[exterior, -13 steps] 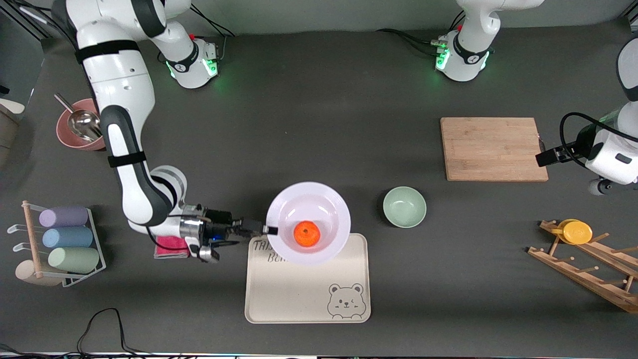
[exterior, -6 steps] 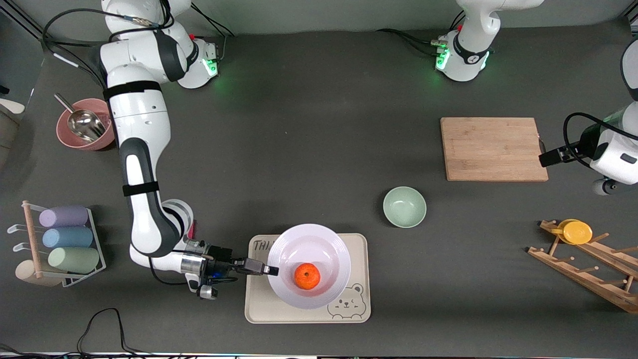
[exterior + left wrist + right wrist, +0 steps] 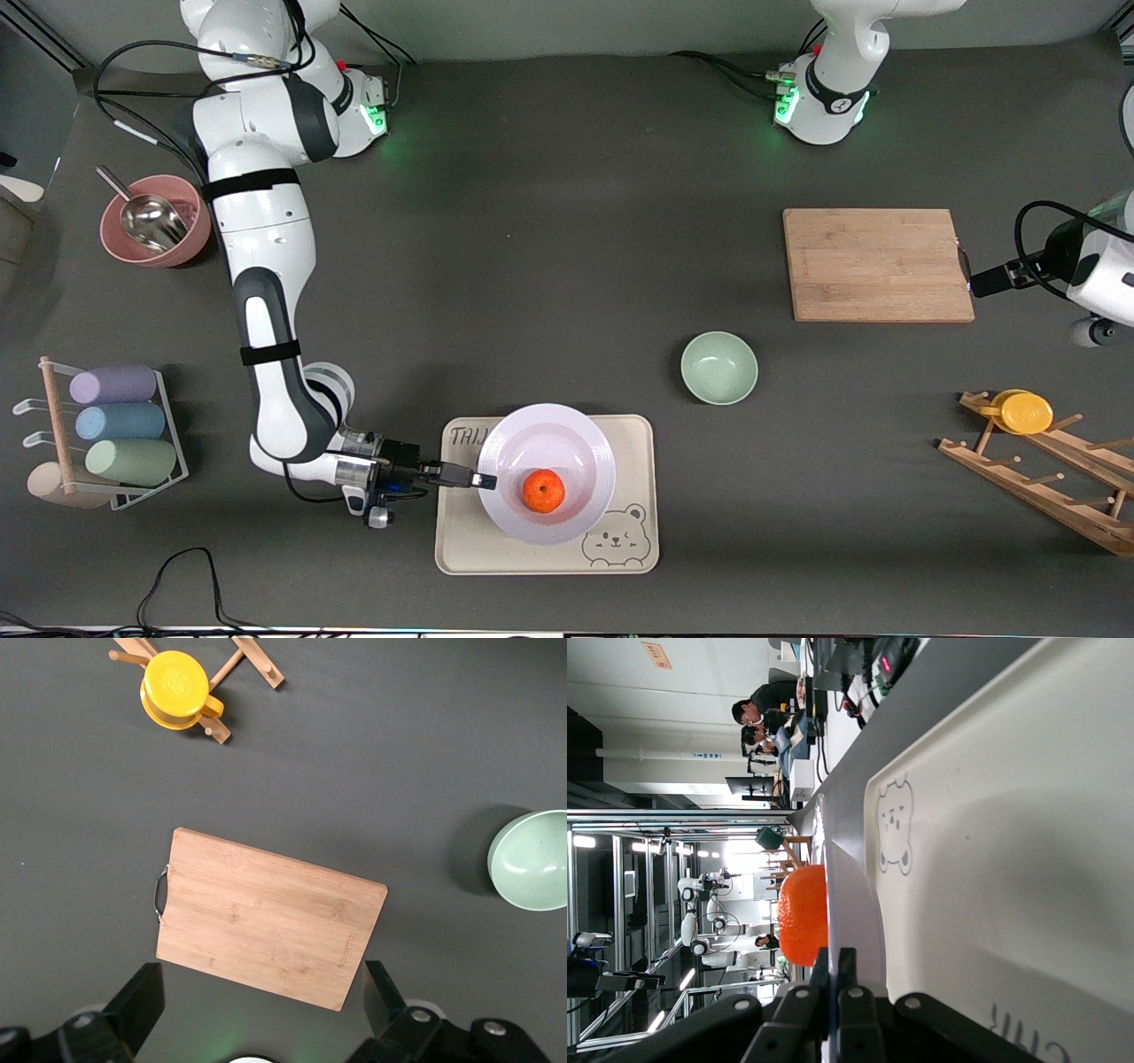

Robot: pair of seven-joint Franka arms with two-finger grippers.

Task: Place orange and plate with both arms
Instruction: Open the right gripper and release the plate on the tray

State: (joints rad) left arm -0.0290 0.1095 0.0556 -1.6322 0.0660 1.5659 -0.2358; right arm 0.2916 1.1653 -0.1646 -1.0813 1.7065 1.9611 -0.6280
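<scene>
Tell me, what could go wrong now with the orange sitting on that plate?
The right claw pinches only the rim of the plate, over the bear tray. If the plate tips, the orange might roll off, since it lies loose. The thin grip could also slip, dropping the plate onto the tray. The left claw is open above the cutting board, too distant to help.

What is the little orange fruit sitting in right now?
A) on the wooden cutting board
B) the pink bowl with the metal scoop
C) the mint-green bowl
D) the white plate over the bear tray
D: the orange lies in the middle of the white plate, which the right gripper pinches by its rim over the beige bear tray.
</scene>
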